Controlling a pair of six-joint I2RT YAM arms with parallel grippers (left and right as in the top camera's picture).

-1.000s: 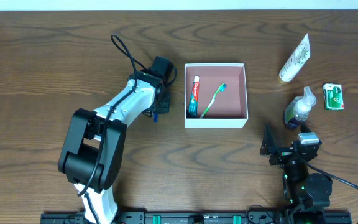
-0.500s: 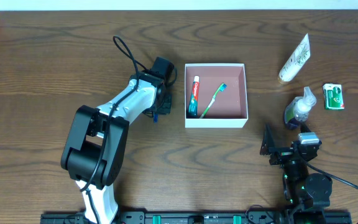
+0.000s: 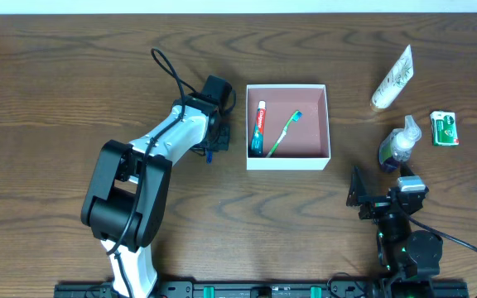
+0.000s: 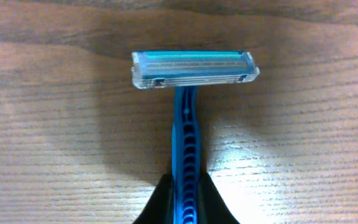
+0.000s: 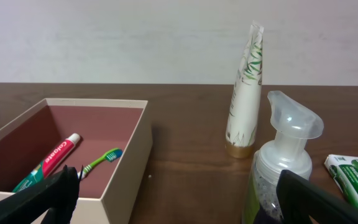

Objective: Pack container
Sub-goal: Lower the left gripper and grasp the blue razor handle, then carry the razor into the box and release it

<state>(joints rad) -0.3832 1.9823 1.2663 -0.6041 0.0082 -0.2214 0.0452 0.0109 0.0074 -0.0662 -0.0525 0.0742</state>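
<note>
The container is a shallow white-walled box with a dusty pink inside, at the table's middle. A toothpaste tube and a green toothbrush lie in it. Just left of it, my left gripper is shut on the handle of a blue razor. The razor's head points away over bare wood, and its tip peeks out below the wrist. My right gripper stands open and empty at the front right, facing the back of the table.
A clear pump bottle stands just ahead of the right gripper. A white tube stands at the back right, and a small green packet sits near the right edge. A black cable loops behind the left arm.
The left gripper's jaws have closed on the razor handle. The left arm shifted very slightly; the right arm has not moved.
</note>
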